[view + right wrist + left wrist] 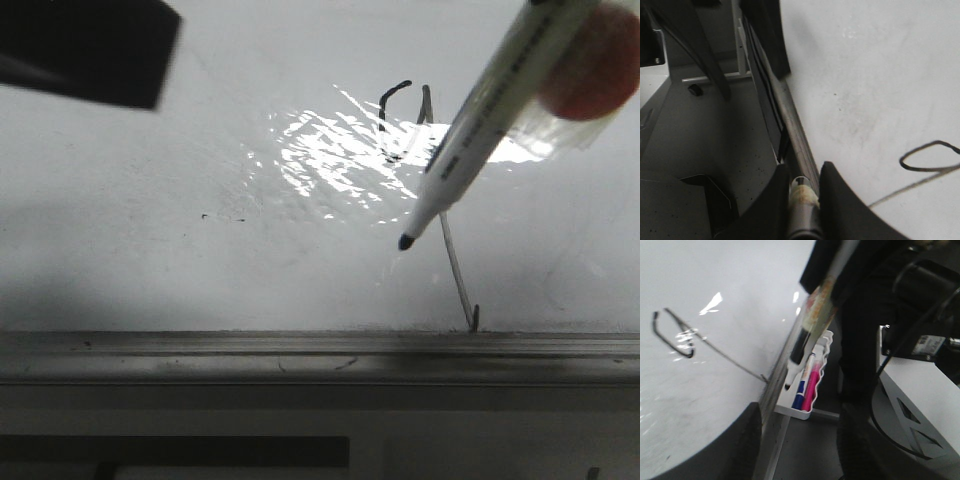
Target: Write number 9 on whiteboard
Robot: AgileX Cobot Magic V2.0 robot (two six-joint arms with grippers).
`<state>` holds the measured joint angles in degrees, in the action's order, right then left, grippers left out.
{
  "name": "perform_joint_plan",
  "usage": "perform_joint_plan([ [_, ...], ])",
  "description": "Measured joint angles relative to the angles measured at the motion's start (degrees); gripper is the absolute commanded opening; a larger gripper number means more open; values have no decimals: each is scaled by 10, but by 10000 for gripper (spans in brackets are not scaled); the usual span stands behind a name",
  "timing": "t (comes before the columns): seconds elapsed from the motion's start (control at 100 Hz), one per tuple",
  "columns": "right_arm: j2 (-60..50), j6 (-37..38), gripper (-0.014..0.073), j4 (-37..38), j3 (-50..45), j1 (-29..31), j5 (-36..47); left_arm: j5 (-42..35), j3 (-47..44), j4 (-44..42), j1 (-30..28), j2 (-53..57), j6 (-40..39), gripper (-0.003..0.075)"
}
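R gripper (804, 187) clamped, fingers (842, 210) snug; L arm (85, 50) raised.

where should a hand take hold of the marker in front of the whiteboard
Grip the marker on its straight grey-white barrel, above the dark tapered tip, closing across the barrel from its two sides. It slants tip-down toward the whiteboard, so come from the upper end, away from the board. The right hand already holds it near that end. The taped, bulky part looks less even to clamp.
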<state>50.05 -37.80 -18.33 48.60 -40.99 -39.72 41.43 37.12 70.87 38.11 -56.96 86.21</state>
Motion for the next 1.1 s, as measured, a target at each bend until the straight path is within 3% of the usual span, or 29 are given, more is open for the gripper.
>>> perform_joint_plan([
  [0.23, 12, -2, -41, 0, 0, -66, 35, -88, 5, 58, 101, -86, 109, 335],
  [0.45, 12, -3, -41, -1, 0, -80, 45, -113, 15, 100, 117, -107, 131, 324],
  [0.55, 12, -3, -41, -1, 0, -80, 48, -113, 15, 117, 117, -110, 133, 226],
  [0.68, 13, -5, -41, 2, 0, -80, 49, -104, 15, 132, 119, -118, 133, -20],
  [0.81, 22, -4, -31, 2, 0, -80, 46, -101, 15, 122, 121, -127, 150, -20],
  [0.88, 29, -4, 44, 2, 0, -80, 45, -101, 15, 119, 121, -132, 153, -20],
  [1.05, 35, -4, 488, 0, 1, -79, 50, -94, 7, 133, 121, -135, 150, -20],
  [1.1, 32, -4, 562, -1, 1, -79, 55, -98, -1, 146, 121, -135, 144, -20],
])
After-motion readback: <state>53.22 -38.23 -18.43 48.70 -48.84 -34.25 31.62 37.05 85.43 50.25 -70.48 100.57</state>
